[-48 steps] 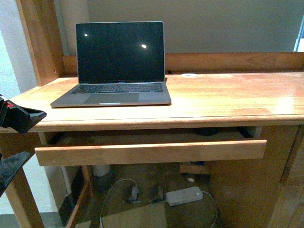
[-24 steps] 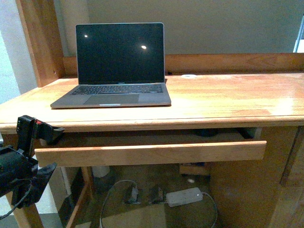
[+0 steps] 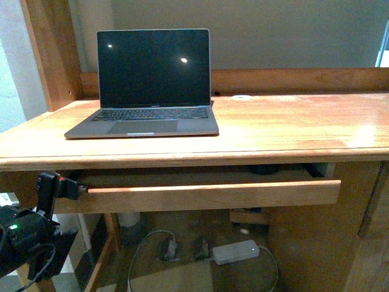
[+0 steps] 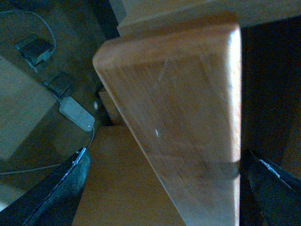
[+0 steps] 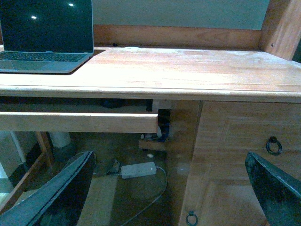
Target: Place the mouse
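Note:
A small black rounded shape, the mouse (image 3: 265,170) (image 5: 113,102), lies in the pull-out tray under the desktop, and only its top shows in shadow. The tray's wooden front board (image 3: 213,194) (image 4: 178,122) (image 5: 80,121) stands pulled out. My left gripper (image 3: 62,212) (image 4: 164,188) is open at the board's left end, one finger on each side of the wood. My right gripper (image 5: 169,188) is open with nothing between its fingers, low in front of the desk's right half, and it does not show in the front view.
An open laptop (image 3: 149,85) (image 5: 44,33) with a dark screen stands on the left of the wooden desk (image 3: 292,128). A white power brick (image 3: 236,250) (image 5: 138,169) (image 4: 76,113) with a cable lies on the floor. A cabinet door with ring pulls (image 5: 273,145) is at right.
My left gripper has dropped from beside the desktop's edge and moved right to the tray board's left end. The tray and the laptop have not moved.

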